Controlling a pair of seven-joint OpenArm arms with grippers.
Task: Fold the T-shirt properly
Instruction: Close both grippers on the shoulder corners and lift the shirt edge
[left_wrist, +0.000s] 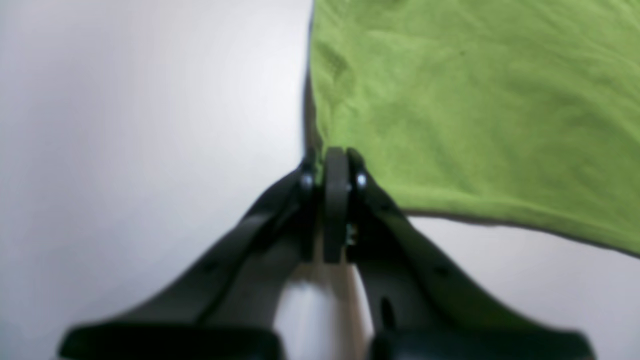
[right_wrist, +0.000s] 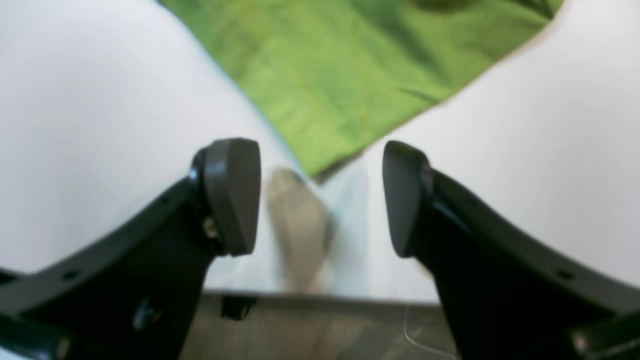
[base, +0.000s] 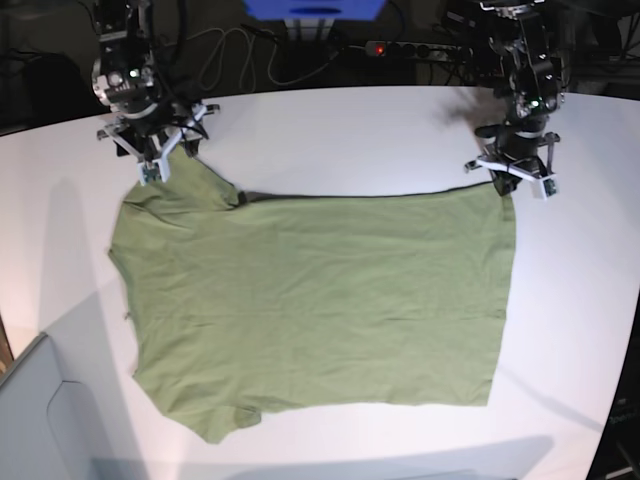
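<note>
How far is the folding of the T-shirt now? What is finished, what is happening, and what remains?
Done: the T-shirt lies spread flat on the table, with no fold made yet. In hand: the left gripper is shut on a corner of the cloth, while the right gripper is open with the sleeve tip just ahead of its fingers, not gripped. Left: the right grasp and all the folding.

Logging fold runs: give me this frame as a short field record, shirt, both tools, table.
shirt: T-shirt spread flat, unfolded, lightly wrinkled
shirt position: on white table, hem side toward the left arm, sleeves toward the right arm
left tool: left tool shut, pinching the shirt's hem corner
right tool: right tool open, over a shirt corner at the sleeve end, not gripping
fold progress: none visible
</note>
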